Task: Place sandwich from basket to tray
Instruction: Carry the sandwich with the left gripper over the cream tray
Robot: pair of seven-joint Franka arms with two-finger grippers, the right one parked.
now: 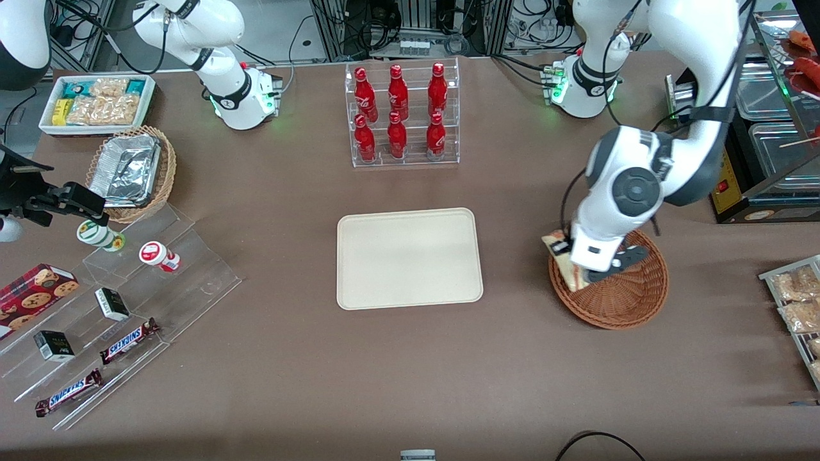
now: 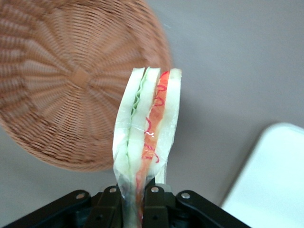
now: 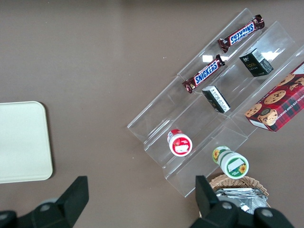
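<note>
My gripper (image 2: 135, 206) pinches the sandwich (image 2: 148, 137) by its narrow end, above the basket (image 1: 631, 298) rim, so it can clear toward the tray (image 1: 409, 257).

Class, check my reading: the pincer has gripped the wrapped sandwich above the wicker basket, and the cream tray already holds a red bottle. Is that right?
Not quite. The pincer does grip the sandwich above the basket, but the front view shows the tray holding nothing; the red bottles stand in their clear rack.
</note>
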